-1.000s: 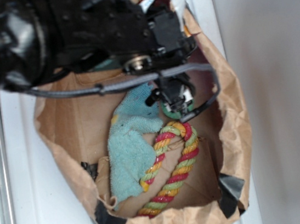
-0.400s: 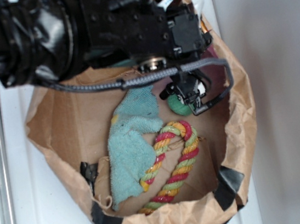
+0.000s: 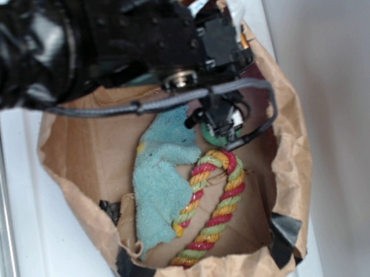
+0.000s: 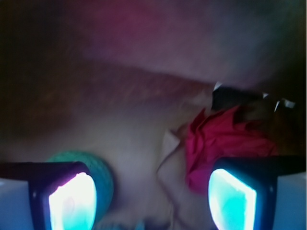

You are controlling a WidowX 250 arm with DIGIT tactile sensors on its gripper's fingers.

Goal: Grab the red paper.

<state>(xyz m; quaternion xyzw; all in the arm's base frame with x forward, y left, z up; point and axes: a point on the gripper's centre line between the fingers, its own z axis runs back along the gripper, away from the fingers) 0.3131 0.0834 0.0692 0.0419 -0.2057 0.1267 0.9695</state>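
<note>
Crumpling into sharp folds, the red paper (image 4: 225,141) sits beyond the open tool (image 4: 151,199).

1. In the exterior view we see the gripper (image 3: 222,121) hanging inside the paper bag (image 3: 296,165), near the bag's far wall.
2. Directly under the gripper lies the ball (image 3: 215,136), partly hidden by it.
3. Just in front of the gripper, on the bag's floor, lies the rope ring (image 3: 211,207).
4. The towel (image 3: 160,183) lies in front of the gripper and to its left, touching the ring's left side.
5. In the wrist view we see two fingers (image 4: 72,201) standing apart; the ball (image 4: 98,167) sits behind the left one.
6. The red paper (image 4: 220,141) lies beyond the right finger, against the bag's wall.
</note>
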